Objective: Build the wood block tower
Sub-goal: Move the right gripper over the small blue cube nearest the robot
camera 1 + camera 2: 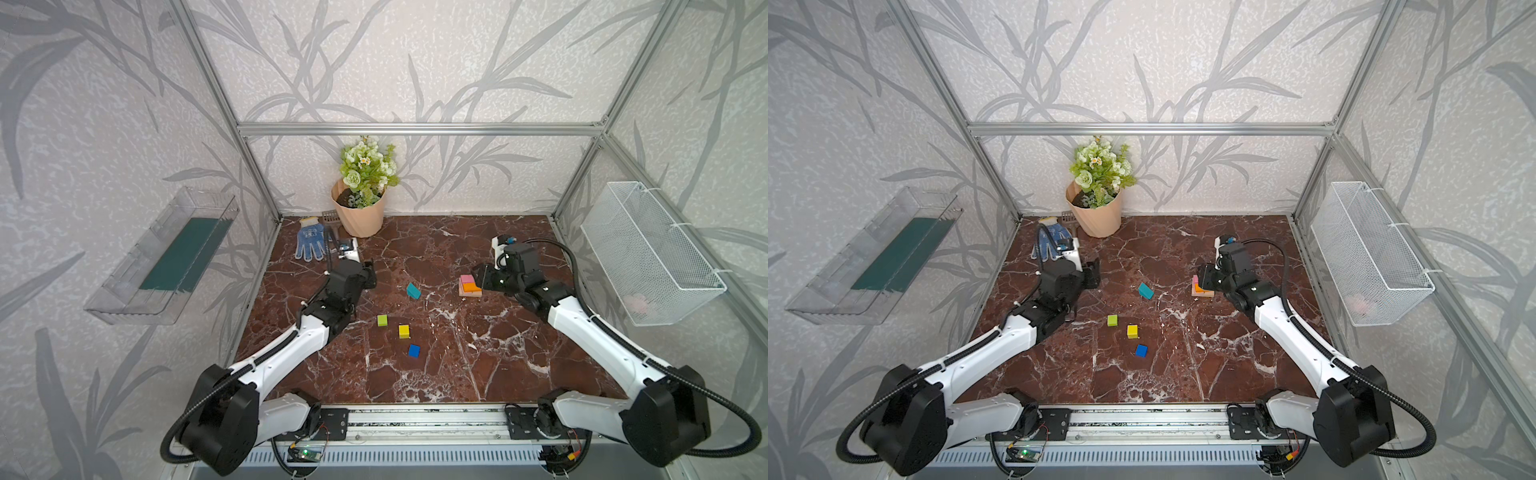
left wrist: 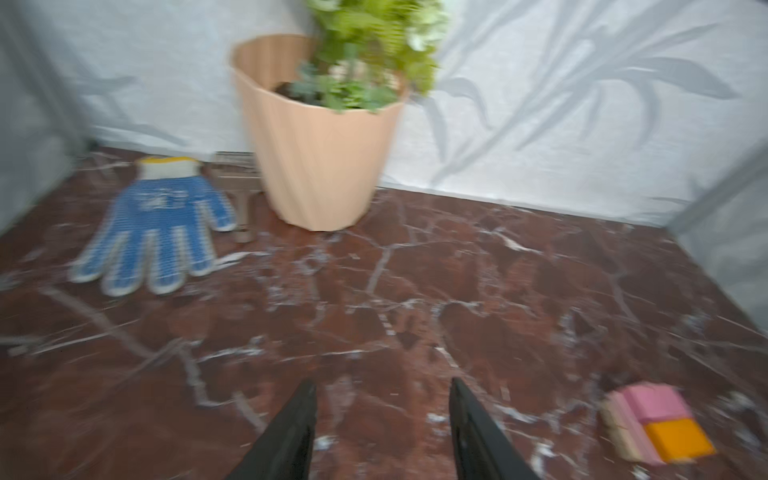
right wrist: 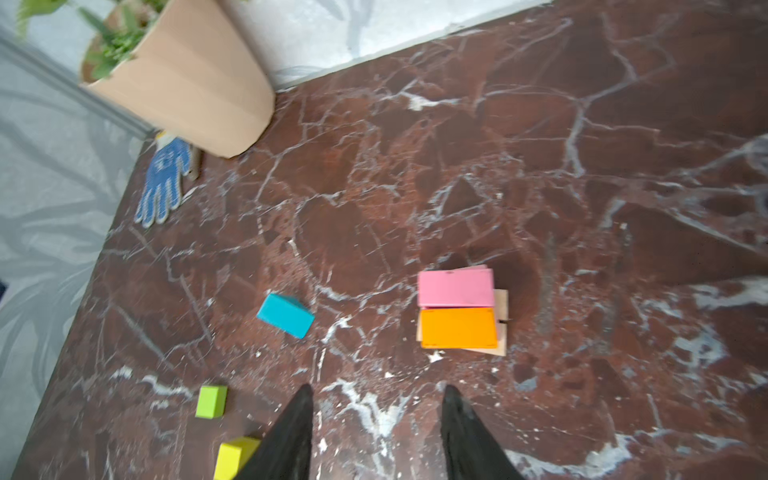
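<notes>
Seemingly between picks, the next block wants a square grip across its flat sides and a level descent. The tower (image 3: pixel 457 328), plain wood under pink and orange, stands just ahead of the right gripper (image 3: pixel 377 388), whose fingers are parted and empty. The teal block (image 3: pixel 286 315) lies ahead and to one side, and the lime cube (image 3: pixel 211 401) and yellow cube (image 3: pixel 232 457) sit well away from the fingers. Both grippers are held well above the table, the right wrist pitched down. The left gripper (image 2: pixel 382 381), well apart from the tower, is likewise parted and holds nothing.

Leaf-patterned grey walls (image 1: pixel 415 62) enclose a red-brown marble floor (image 1: pixel 457 365), framed by aluminium bars (image 1: pixel 415 129).
</notes>
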